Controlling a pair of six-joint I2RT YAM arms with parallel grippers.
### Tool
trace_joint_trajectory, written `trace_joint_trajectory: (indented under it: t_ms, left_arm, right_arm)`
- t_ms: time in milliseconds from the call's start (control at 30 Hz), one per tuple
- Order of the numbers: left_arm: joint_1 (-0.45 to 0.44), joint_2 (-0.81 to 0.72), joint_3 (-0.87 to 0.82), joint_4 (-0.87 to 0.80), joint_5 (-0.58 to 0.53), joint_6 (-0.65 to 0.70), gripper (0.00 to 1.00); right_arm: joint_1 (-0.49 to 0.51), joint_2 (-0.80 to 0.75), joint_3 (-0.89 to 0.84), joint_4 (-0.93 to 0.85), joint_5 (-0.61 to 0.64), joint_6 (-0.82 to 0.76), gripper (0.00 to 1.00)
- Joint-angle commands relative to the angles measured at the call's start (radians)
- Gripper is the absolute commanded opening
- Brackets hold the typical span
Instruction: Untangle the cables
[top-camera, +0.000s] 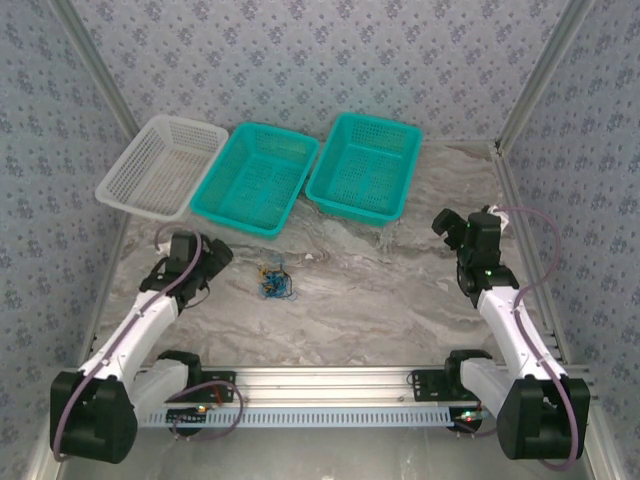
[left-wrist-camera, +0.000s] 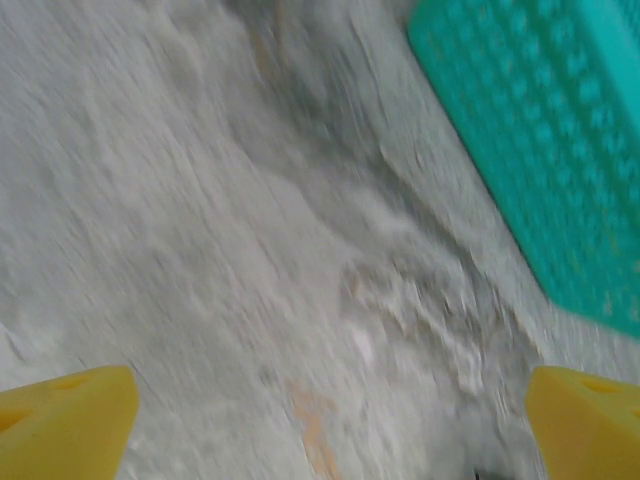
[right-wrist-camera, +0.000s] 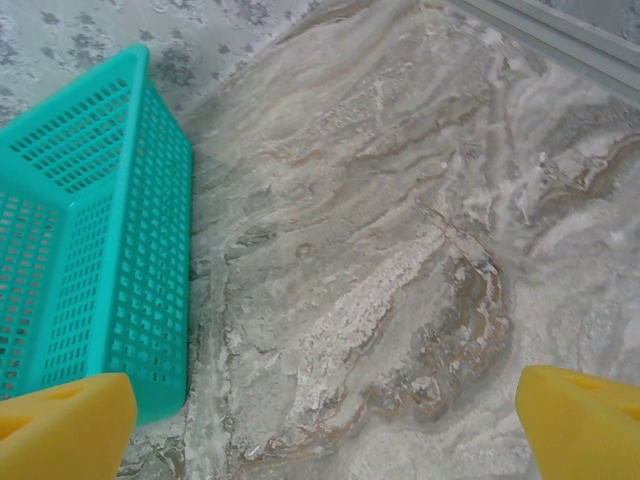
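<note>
**Workpiece.** The cables lie as one small knot of blue, black and yellow strands on the marble-patterned table. The knot is near the front centre, well apart from the white basket and the two teal baskets at the back. Single strands cannot be told apart at this size.

**Left gripper**. Its jaws are spread wide and hold nothing. It sits near the knot on its left side and is angled toward it. In the wrist view its yellow fingers frame bare table (this view is blurred).

**Right gripper**. Its jaws are likewise fully apart and empty. It is raised over the right side of the table, well apart from the knot. Its fingers frame bare table beside a teal basket wall.

**Assessment.** No strand is lifted, so the task appears to be at its start. The wide openings suit an approach to a low, loose bundle. The left arm is better placed for the first pick, and the baskets probably serve as drop points for separated cables. One risk is that the fingers close on several thin wires at once and drag the whole knot
</note>
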Motion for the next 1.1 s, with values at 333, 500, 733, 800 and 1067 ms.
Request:
trace_joint_trajectory:
  t_ms: [333, 500, 733, 800, 1067]
  left_arm:
    - [-0.226, 0.139, 0.084, -0.052, 0.166, -0.01, 0.99]
    - [-0.328, 0.228, 0.16, -0.007, 0.141, 0.067, 0.99]
    - [-0.427, 0.349, 0.241, -0.013, 0.088, 0.129, 0.99]
    - [-0.449, 0.38, 0.258, -0.021, 0.085, 0.145, 0.99]
    - [-0.473, 0.497, 0.336, -0.143, 0.005, 0.143, 0.9]
  right_arm:
    - [0.006, 0.025, 0.027, -0.105, -0.011, 0.028, 1.0]
    - [0.008, 0.028, 0.027, -0.09, -0.061, 0.03, 1.0]
    - [0.012, 0.028, 0.039, -0.063, -0.163, -0.03, 1.0]
    - [0.017, 0.023, 0.041, -0.059, -0.171, -0.037, 1.0]
    - [0.038, -0.013, 0.025, -0.018, -0.271, -0.08, 1.0]
